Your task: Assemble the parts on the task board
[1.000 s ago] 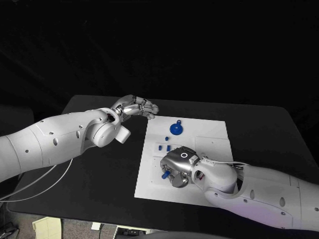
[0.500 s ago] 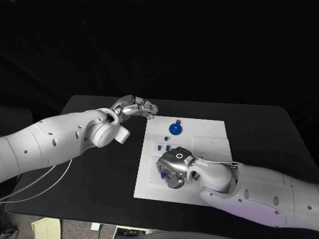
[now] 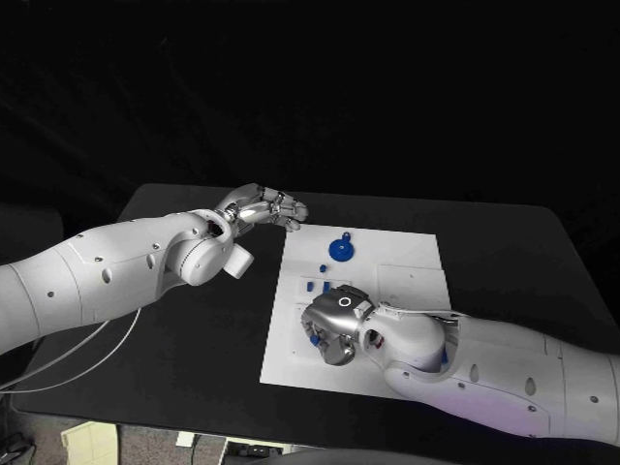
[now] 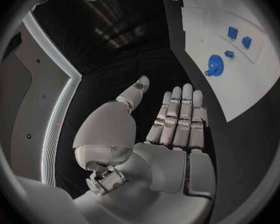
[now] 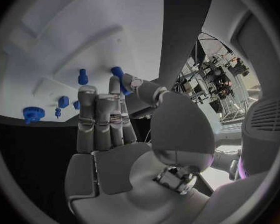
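Parked over the black table [image 3: 184,320] just beside the task board's far left corner, our left hand [image 3: 265,208] grasps nothing; its fingers lie straight and close together in the left wrist view, where the hand [image 4: 171,129] faces the black curtain beyond the table's edge. We judge it is kept off the board so the other arm has room to work.

Moving right, the task board [image 3: 408,281] lies flat in the middle of the table. Near its far edge sits a blue gear [image 3: 341,251], round and toothed, with small blue blocks [image 3: 322,286] a little nearer to us. They lie apart from one another, so assembly looks far from finished.

Our right hand [image 3: 341,329] hangs low over the board's near left part, palm down. In the right wrist view a blue peg [image 5: 117,76] sits at the tips of thumb and fingers [image 5: 99,114]; whether it is pinched or merely touched we cannot tell. A second blue peg [image 5: 82,76] stands free just beside it.
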